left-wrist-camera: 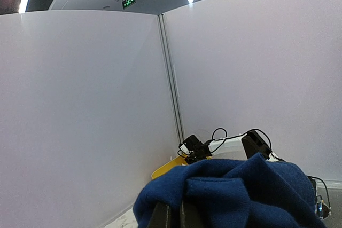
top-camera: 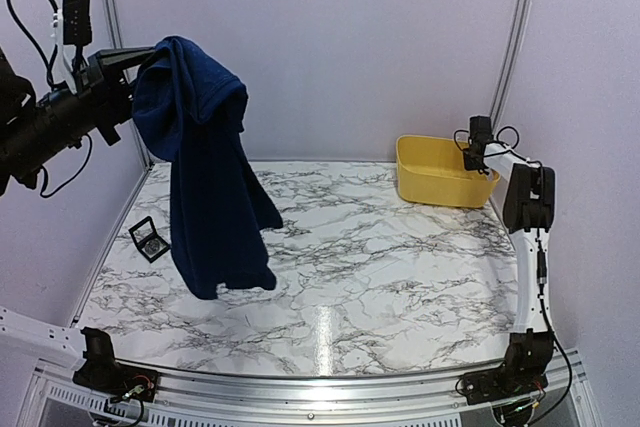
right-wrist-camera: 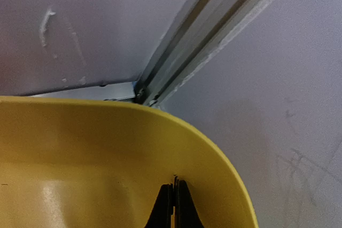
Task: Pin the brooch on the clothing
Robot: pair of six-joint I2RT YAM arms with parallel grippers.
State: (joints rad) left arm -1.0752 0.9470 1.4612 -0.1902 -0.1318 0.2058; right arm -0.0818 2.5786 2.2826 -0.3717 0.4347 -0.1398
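My left tool held the clothing up high at the far left, clamped on a bunched fold at its top. It was navy blue cloth, gathered into a rounded lump around the tool. From there it hung down over the left part of the counter in one long, crumpled drape. I could not tell whether its lowest edge touched the counter. The brooch looked like a small pale round piece, lying in an open black case flat on the counter near the left edge, just left of the hanging cloth. It was too small to make out further.
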